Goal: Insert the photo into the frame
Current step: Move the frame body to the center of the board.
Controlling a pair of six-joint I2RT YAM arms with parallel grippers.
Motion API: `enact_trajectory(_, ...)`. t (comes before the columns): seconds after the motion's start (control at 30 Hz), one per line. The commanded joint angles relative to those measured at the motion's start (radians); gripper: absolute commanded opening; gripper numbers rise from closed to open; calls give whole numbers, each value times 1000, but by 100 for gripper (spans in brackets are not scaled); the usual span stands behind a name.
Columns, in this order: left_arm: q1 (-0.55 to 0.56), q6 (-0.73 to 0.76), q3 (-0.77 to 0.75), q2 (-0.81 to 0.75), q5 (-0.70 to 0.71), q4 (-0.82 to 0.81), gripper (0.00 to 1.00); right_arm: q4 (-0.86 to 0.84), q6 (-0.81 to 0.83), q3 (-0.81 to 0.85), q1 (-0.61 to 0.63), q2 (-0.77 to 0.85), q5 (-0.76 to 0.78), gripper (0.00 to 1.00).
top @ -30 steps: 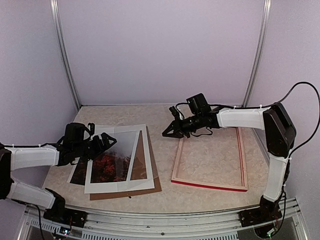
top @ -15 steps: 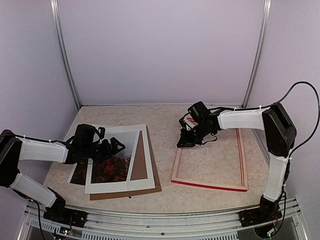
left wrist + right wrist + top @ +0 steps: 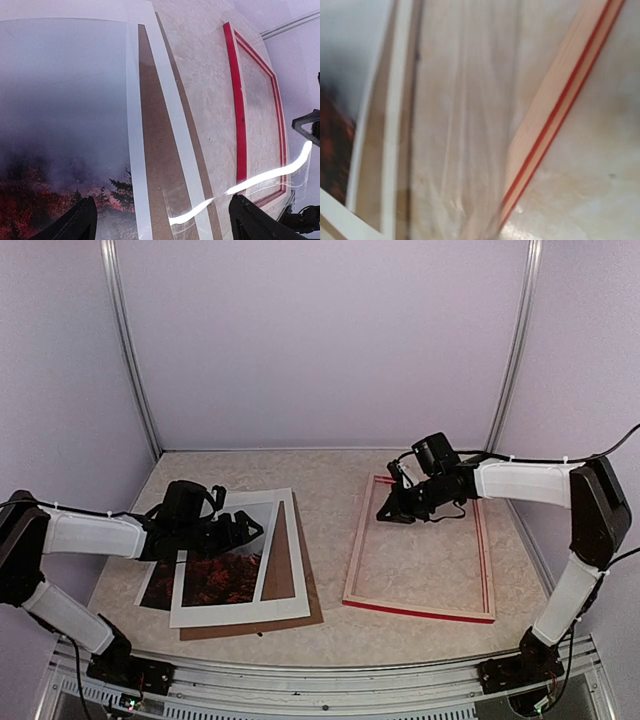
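Photo (image 3: 213,578): flat at 8 o'clock on the worktop (image 3: 330,485), under a white mat (image 3: 235,613) and over a brown board (image 3: 313,592) — its 9 o'clock edge pokes out past the mat.
Frame (image 3: 417,611): flat at 4 o'clock, well apart from the photo.
Handling: likely light, floppy and easily creased — best taken by that exposed edge.
Left jaws: spread wide, empty, low over the mat.
Right jaws: clenched, seemingly on a clear film (image 3: 460,150) above the frame's 11 o'clock corner.
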State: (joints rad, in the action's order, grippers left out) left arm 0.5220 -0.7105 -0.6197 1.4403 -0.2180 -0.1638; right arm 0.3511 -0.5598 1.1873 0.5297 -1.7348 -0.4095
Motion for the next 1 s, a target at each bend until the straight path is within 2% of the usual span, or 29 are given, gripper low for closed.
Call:
enact_trajectory(0.0, 72, 78, -94, 16, 118, 73, 91, -32, -36, -42, -80, 132, -29, 0)
enact_trajectory(0.2, 166, 95, -213, 92, 155, 135, 91, 92, 1, -67, -232, 275, -33, 0)
enact_trajectory(0.47, 354, 126, -464, 299, 213, 261, 90, 292, 161, -58, -431, 338, 86, 0)
enact_trajectory(0.77, 492, 169, -780, 538, 272, 436, 77, 341, 243, -96, -562, 365, 243, 0)
enact_trajectory(0.97, 532, 185, -920, 672, 336, 549, 67, 335, 268, -92, -595, 353, 204, 0)
